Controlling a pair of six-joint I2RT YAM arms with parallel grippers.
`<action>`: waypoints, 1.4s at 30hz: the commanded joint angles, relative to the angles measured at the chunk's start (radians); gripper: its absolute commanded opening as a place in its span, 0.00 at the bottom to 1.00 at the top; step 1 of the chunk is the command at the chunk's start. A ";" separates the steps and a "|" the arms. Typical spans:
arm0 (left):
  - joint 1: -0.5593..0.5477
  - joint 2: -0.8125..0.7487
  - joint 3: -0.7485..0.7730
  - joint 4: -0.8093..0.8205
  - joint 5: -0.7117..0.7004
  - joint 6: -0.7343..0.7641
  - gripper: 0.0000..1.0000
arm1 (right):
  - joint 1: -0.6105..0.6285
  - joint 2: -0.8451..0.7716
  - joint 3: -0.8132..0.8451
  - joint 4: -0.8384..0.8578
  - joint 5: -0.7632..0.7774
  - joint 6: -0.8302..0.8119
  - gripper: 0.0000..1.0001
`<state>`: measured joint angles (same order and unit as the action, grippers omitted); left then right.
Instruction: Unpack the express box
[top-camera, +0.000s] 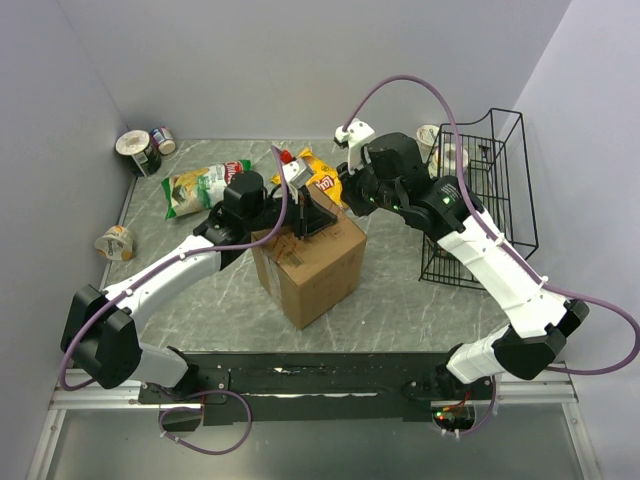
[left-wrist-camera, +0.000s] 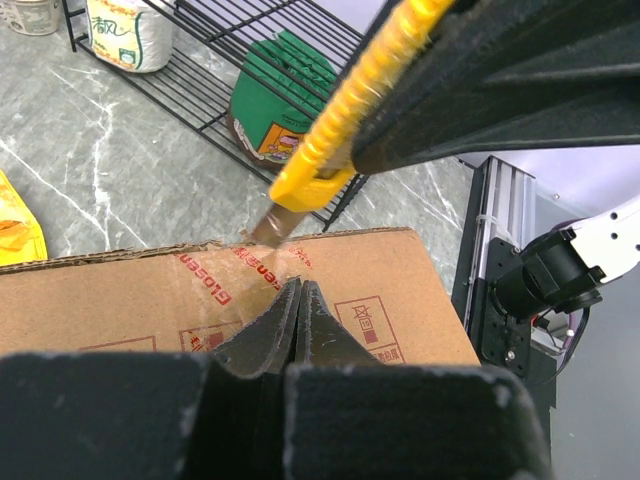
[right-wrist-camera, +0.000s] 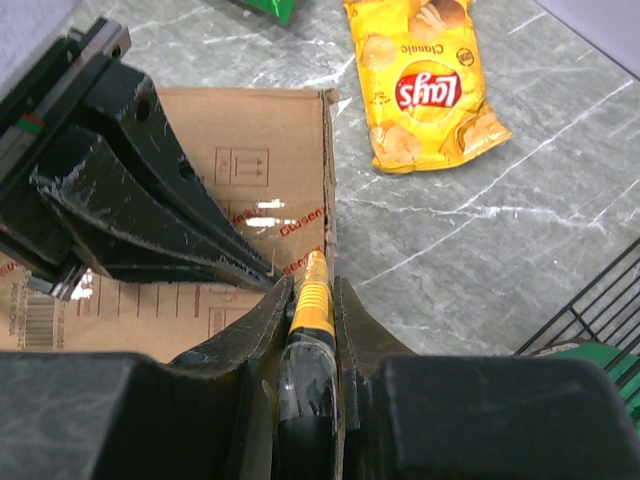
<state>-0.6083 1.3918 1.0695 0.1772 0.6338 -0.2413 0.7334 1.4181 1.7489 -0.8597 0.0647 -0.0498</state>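
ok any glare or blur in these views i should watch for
Right wrist: white glare patches on the tape of the express box, right end effector soft up close. Left wrist: left end effector and yellow cutter blurred, box print sharp. Top external: evenly lit, sharp.

The express box (top-camera: 312, 272) is a plain brown corrugated carton, the biggest thing here. It stands upright near the middle of the grey marbled table (top-camera: 400, 300), turned so that one corner points toward the near edge. Its top flaps lie flat and shut. A glossy strip of clear tape (right-wrist-camera: 290, 225) with red lettering runs across the top to the far edge, where the cardboard lip looks a little ragged. Red handling symbols are printed on the top, and a barcode is printed there too.
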 joint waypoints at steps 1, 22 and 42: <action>0.015 0.053 -0.069 -0.217 -0.052 0.014 0.01 | 0.008 -0.002 0.030 0.059 0.017 -0.018 0.00; 0.015 0.052 -0.071 -0.219 -0.054 0.016 0.01 | 0.008 0.013 -0.022 0.047 -0.003 0.004 0.00; 0.015 0.052 -0.077 -0.219 -0.052 0.016 0.01 | 0.018 -0.024 -0.032 0.137 0.060 -0.059 0.00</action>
<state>-0.6083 1.3895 1.0603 0.1917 0.6296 -0.2314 0.7464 1.4223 1.7199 -0.7738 0.1097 -0.0986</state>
